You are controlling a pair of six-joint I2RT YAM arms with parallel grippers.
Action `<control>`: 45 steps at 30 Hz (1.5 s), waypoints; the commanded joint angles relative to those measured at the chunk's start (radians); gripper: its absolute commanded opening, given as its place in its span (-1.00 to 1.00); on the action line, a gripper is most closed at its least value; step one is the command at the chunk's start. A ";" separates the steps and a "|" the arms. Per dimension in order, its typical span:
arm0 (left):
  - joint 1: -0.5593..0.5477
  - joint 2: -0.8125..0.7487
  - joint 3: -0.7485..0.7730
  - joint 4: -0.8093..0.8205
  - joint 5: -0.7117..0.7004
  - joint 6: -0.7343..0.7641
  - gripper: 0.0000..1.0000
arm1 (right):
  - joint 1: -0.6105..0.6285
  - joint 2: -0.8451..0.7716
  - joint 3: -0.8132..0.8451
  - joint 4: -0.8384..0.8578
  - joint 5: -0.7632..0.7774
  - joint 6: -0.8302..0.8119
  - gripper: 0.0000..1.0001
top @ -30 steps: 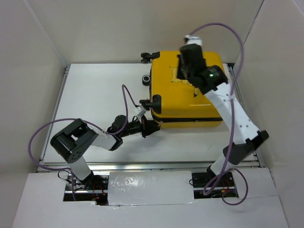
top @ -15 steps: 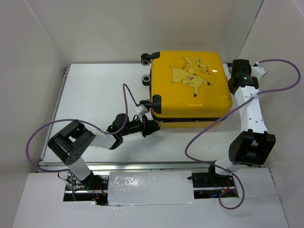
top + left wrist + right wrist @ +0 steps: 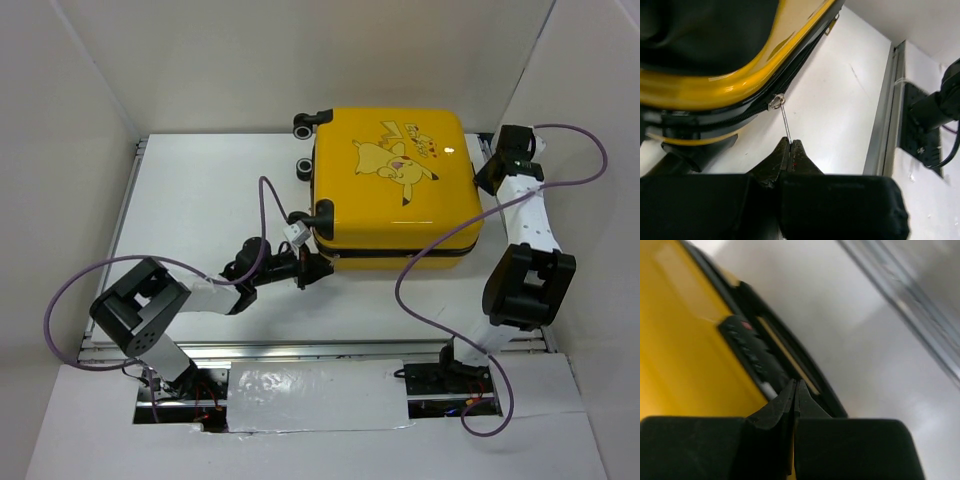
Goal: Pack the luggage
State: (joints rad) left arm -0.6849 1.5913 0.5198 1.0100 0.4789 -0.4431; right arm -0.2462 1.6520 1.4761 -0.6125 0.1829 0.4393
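Evidently stiff and slick-shelled, the luggage [image 3: 395, 205] is best worked by its zipper pull [image 3: 785, 120]; our left gripper [image 3: 790, 146] pinches it, while our right gripper [image 3: 795, 389] is closed on nothing.

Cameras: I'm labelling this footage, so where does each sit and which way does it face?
Top external: above and behind the bases, looking down on the table and yellow suitcase; both arms show.
Left wrist: on the left arm, facing the suitcase's zipper; the left pincer pinches the zipper pull.
Right wrist: on the right arm, facing the side lock; right pincer shut.
Shared: all show the suitcase.
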 commanded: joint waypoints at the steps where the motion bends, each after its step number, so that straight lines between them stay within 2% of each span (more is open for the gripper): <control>1: -0.041 -0.086 0.043 0.026 0.112 0.104 -1.00 | 0.146 0.002 -0.114 0.006 -0.367 0.024 -1.00; 4: -0.071 -0.111 0.058 -0.043 0.106 0.171 -1.00 | 0.166 -0.018 -0.172 0.080 -0.437 0.080 -1.00; 8: -0.123 -0.114 0.075 -0.070 0.066 0.190 -1.00 | 0.176 -0.017 -0.226 0.141 -0.517 0.134 -1.00; 12: -0.143 -0.083 0.094 -0.062 0.082 0.184 -1.00 | 0.197 -0.005 -0.227 0.146 -0.511 0.144 -1.00; 17: -0.188 0.001 0.193 -0.105 0.124 0.181 -1.00 | 0.228 0.018 -0.229 0.149 -0.500 0.147 -1.00; 21: -0.217 0.058 0.244 -0.079 0.109 0.146 -1.00 | 0.242 0.041 -0.237 0.160 -0.508 0.151 -1.00; 23: -0.235 0.064 0.256 -0.103 0.026 0.126 -1.00 | 0.242 0.051 -0.241 0.163 -0.513 0.153 -1.00; 26: -0.249 0.038 0.206 -0.045 -0.089 0.078 -1.00 | 0.240 0.049 -0.270 0.191 -0.554 0.174 -1.00; 32: -0.266 -0.046 0.158 -0.111 -0.343 0.032 -1.00 | 0.242 0.038 -0.349 0.275 -0.622 0.229 -1.00; 41: -0.349 -0.119 0.072 -0.088 -0.606 -0.022 -1.00 | 0.242 0.046 -0.341 0.292 -0.622 0.256 -1.00; 43: -0.375 -0.111 0.097 -0.142 -0.698 -0.049 -1.00 | 0.242 0.051 -0.329 0.283 -0.620 0.262 -1.00; 44: -0.407 -0.099 0.124 -0.169 -0.815 -0.072 -1.00 | 0.242 0.052 -0.324 0.283 -0.623 0.265 -1.00; 45: -0.421 -0.094 0.143 -0.233 -0.868 -0.086 -1.00 | 0.242 0.055 -0.324 0.281 -0.622 0.271 -1.00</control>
State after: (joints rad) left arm -1.0412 1.5200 0.5884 0.7616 -0.2359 -0.4683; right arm -0.1062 1.6371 1.2110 -0.0311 -0.2066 0.6907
